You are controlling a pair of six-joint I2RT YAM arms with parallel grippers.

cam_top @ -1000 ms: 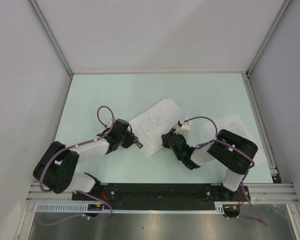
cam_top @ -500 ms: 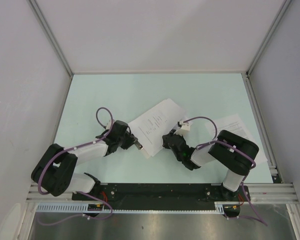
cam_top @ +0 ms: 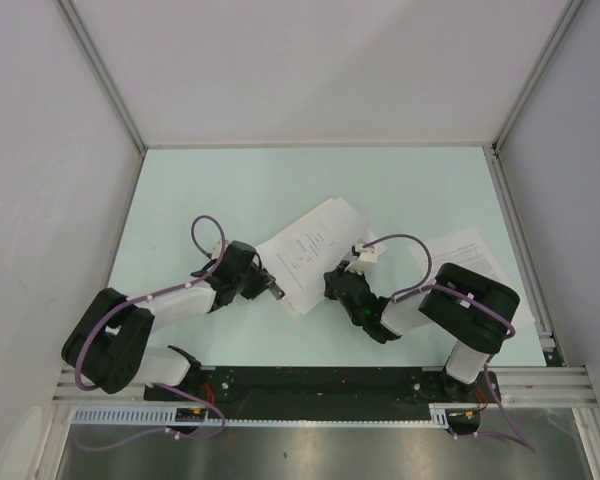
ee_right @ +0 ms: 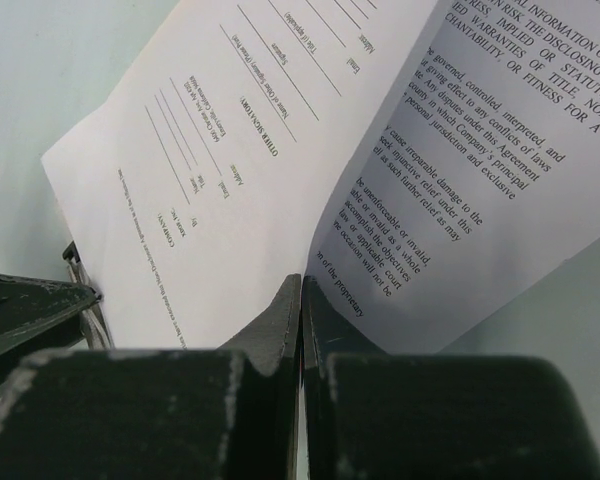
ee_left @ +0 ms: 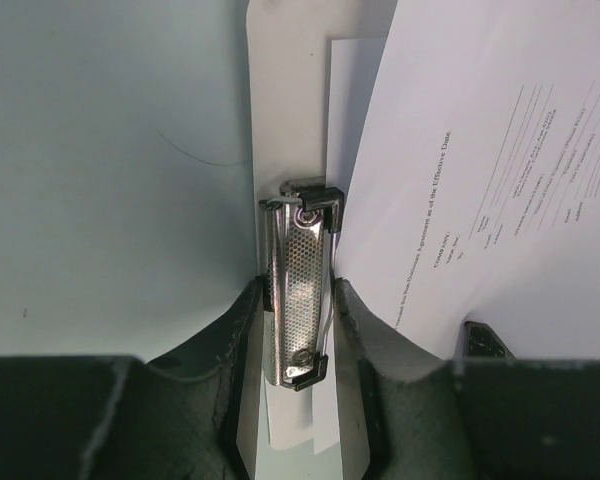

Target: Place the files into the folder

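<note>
The folder (ee_left: 283, 100), a white clipboard, lies at the table's middle, mostly covered by printed files (cam_top: 315, 245). My left gripper (cam_top: 277, 289) is shut on the folder's metal clip (ee_left: 298, 290), one finger (ee_left: 242, 335) on each side of it. A printed sheet (ee_left: 500, 170) lies with its corner by the clip. My right gripper (cam_top: 333, 282) is shut on the near edge of the files (ee_right: 210, 160); a densely printed sheet (ee_right: 460, 190) curls up to the right of the closed fingers (ee_right: 285, 325). Another printed file (cam_top: 472, 250) lies at the right, partly under the right arm.
The metal frame posts and white walls bound the table (cam_top: 230, 190) at the back and sides. The arms' base rail (cam_top: 320, 385) runs along the near edge. The left gripper's tip shows at the left edge of the right wrist view (ee_right: 30, 310).
Both grippers keep their holds. The left arm's elbow has shifted slightly left and the right wrist has edged a little; the sheets have barely moved.
</note>
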